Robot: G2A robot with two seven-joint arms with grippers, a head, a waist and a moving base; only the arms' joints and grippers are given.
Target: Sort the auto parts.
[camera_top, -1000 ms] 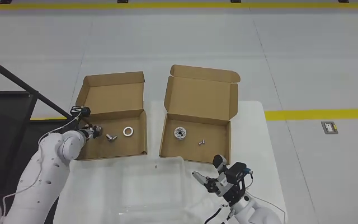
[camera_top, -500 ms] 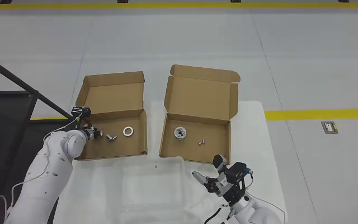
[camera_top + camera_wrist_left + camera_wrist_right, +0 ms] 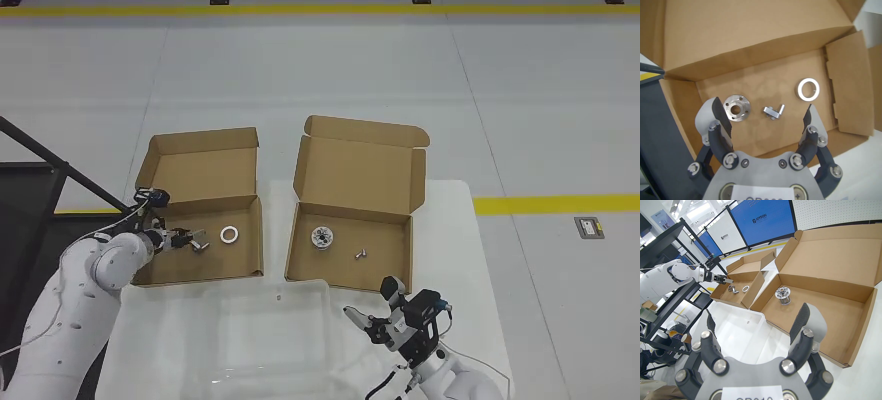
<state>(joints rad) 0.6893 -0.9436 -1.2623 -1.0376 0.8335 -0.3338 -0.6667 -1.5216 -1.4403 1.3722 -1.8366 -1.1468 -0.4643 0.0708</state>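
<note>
Meanwhile, our left hand (image 3: 183, 238) had edged rightward over the left box (image 3: 205, 165) at the frame's left, spread wide and empty above the flange (image 3: 737, 110), bracket (image 3: 773, 112) and ring (image 3: 808, 91) on its floor, so we judged the flange delivered.

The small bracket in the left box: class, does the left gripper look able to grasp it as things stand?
Probably yes. The left gripper hangs open above the open box. The bracket lies just ahead of its fingers, apart from the flange and the ring.
</note>
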